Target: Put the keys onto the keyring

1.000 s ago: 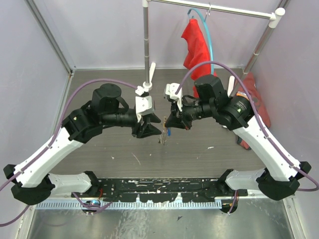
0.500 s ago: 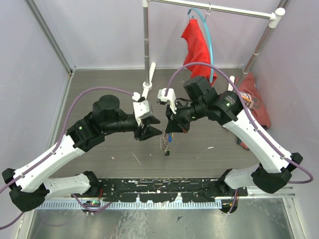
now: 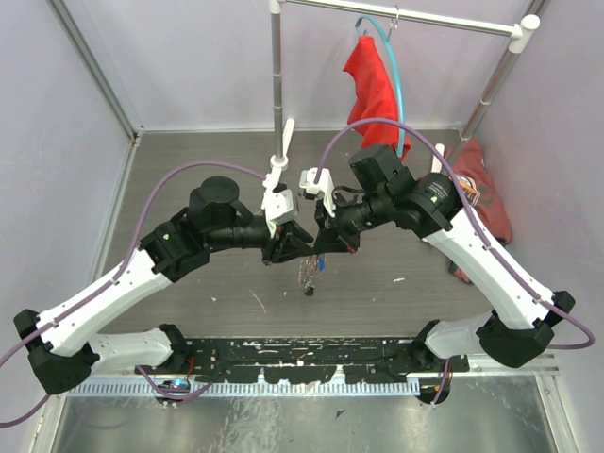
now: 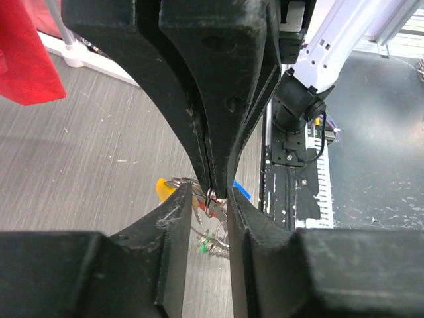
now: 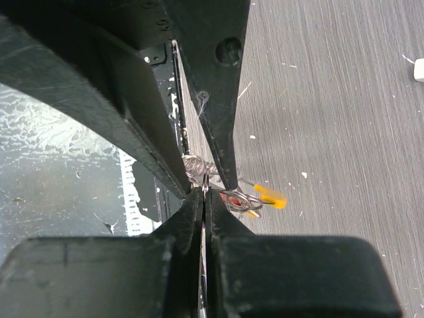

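Observation:
Over the table's middle my two grippers meet tip to tip. My right gripper (image 3: 319,247) (image 5: 204,192) is shut on the thin metal keyring (image 4: 211,199) (image 5: 205,180). From the ring hang the keys (image 3: 309,274), with a yellow tag (image 5: 271,197) (image 4: 163,189), a red one (image 5: 233,197), a blue one (image 4: 242,191) and a green one (image 4: 202,248). My left gripper (image 3: 298,247) (image 4: 209,193) straddles the ring and the right fingertips. Its jaws stand narrowly apart, with a gap on each side of the ring.
A clothes rack stands at the back, its pole (image 3: 276,85) near the middle. A red cloth (image 3: 373,85) hangs there on a light-blue hanger (image 3: 400,104). Another red cloth (image 3: 489,193) lies at the right. A black strip (image 3: 311,359) runs along the near edge.
Both grippers have come together above the table's middle. The left jaws have narrowed around the ring. The key bunch has stayed hanging from the right gripper.

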### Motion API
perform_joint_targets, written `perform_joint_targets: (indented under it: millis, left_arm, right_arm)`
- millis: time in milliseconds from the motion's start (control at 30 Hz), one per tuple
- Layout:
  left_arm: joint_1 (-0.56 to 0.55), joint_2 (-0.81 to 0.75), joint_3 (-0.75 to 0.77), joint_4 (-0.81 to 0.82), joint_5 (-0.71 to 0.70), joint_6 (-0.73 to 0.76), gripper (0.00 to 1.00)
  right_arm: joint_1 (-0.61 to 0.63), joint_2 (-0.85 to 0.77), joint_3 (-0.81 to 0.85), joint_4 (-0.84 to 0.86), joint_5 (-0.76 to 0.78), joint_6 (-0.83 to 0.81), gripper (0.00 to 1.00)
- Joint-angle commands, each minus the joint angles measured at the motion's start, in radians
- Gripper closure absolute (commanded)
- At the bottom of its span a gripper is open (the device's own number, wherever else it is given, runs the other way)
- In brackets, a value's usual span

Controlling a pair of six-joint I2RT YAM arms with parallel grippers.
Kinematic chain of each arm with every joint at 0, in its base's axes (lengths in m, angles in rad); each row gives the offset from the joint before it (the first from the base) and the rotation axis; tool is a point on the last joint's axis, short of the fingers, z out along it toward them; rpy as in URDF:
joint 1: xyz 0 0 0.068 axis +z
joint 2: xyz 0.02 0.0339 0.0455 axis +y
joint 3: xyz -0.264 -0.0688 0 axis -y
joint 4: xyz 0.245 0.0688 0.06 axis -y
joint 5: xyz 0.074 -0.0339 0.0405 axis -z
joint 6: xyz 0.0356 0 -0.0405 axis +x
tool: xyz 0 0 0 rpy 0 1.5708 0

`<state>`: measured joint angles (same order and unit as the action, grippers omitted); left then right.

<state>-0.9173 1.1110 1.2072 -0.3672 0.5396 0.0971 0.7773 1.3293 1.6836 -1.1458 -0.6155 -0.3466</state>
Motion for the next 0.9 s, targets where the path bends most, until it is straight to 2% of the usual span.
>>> perform_joint_targets:
  millis: [0,167,400,633,867]
  left_arm:
    - [-0.002,0.006,0.043,-0.027,0.038,0.015,0.69]
    - [-0.002,0.007,0.053,-0.042,0.043,0.022,0.87]
    - [-0.002,0.011,0.065,-0.053,0.039,0.025,1.0]
    - [-0.002,0.034,0.091,-0.064,0.048,0.005,1.0]
    - [-0.002,0.003,0.078,-0.02,0.015,-0.03,1.0]
  right_arm:
    - [0.005,-0.059,0.022,0.036,-0.039,-0.018,0.99]
    - [0.005,-0.064,0.019,0.039,-0.038,-0.022,0.99]
    - [0.005,-0.066,0.016,0.047,-0.043,-0.024,0.99]
    - [0.005,-0.09,-0.005,0.093,-0.034,-0.01,0.99]
    - [0.005,-0.17,-0.062,0.268,-0.017,0.075,0.97]
